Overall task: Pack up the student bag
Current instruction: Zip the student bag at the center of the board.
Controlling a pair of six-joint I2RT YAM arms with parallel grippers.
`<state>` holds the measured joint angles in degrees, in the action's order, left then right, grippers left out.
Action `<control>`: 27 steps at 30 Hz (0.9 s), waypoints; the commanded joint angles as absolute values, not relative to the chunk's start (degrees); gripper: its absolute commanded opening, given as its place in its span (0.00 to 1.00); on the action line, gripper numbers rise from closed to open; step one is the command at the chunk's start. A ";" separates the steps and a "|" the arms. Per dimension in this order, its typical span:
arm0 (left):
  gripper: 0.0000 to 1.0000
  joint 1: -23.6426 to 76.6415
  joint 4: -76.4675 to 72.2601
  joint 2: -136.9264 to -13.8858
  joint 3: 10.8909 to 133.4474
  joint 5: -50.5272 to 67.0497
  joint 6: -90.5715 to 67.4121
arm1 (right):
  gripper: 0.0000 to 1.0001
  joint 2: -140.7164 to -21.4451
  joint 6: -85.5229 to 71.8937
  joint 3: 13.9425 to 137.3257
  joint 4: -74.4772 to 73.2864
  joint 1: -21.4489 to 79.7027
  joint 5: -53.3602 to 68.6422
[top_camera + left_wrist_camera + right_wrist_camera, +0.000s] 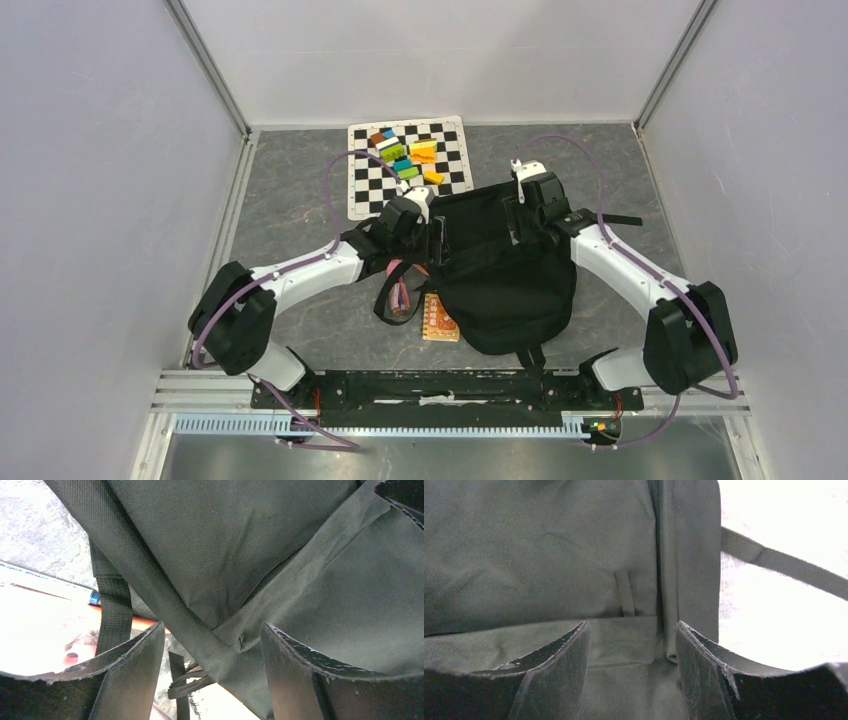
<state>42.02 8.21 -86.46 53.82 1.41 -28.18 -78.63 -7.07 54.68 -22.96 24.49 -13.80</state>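
Grey marbled table (300, 200) between white walls, the black student bag (505, 280) slumped dead centre, and a checkered mat (365, 185) at its 11 o'clock. Left gripper (212, 626) at the bag's 10 o'clock and right gripper (632, 624) at 2 o'clock both straddle fabric, fingers apart, nothing pinched. Looks like the opening step: next they need to pinch the rim and spread it for the orange notebook (440, 322) at 7 o'clock.

free: bare counter (285, 205) left of the bag, and far right corner | blocked: student bag (510, 285) fills the middle; straps (380, 300) and notebook (440, 322) at its near left; mat (365, 185) with blocks (412, 155) behind
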 commanded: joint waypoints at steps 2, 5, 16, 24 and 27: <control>0.75 42.01 0.98 -88.43 51.93 2.29 -34.16 | 0.64 -82.79 -2.31 60.04 -19.17 23.54 -15.03; 0.75 42.01 0.64 -89.29 51.28 2.38 -35.99 | 0.60 -85.14 -1.59 60.99 -18.57 23.42 -14.21; 0.64 42.01 -5.00 -92.54 48.63 6.93 -38.93 | 0.54 -90.75 -0.89 61.08 -17.58 23.47 -13.86; 0.60 42.36 -6.17 -91.22 46.36 7.27 -41.09 | 0.08 -90.58 -1.47 60.32 -17.38 23.45 -14.54; 0.55 42.84 -7.26 -91.09 45.84 8.23 -41.66 | 0.00 -89.13 -2.47 59.40 -17.43 23.41 -13.82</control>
<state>41.80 -4.62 -92.23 47.03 4.25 -38.46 -91.46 -1.69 59.13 -18.90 23.57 -13.63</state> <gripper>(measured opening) 0.585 0.023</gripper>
